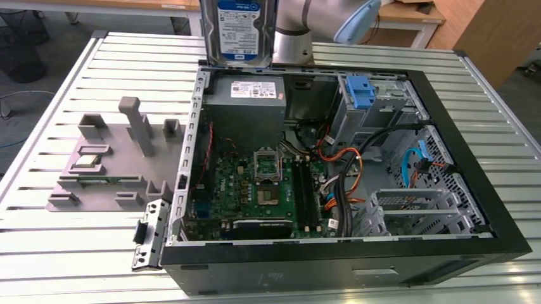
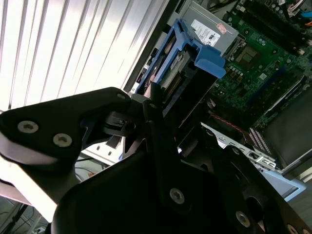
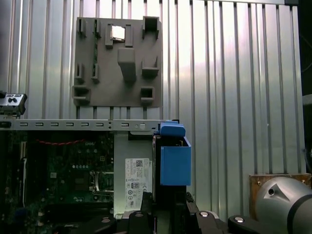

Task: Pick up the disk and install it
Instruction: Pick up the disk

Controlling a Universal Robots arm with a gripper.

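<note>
The disk (image 1: 243, 31) above the computer case (image 1: 338, 269)

Pincer (image 2: 168, 105) clamps the blue-framed disk (image 2: 174, 61) — green motherboard (image 2: 263, 46) beyond.

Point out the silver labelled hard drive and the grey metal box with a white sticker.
silver labelled hard drive (image 1: 242, 28): exterior view, on its blue-and-white label.
grey metal box (image 1: 255, 89): exterior view, on its white sticker.

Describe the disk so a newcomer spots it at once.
Find the open computer case on the slatted table, then the grey power supply at one end. Above that end the disk hangs upright: flat, silver, white-and-blue label, blue bracket. Unlike the blue latch inside the case, it is in the air.
</note>
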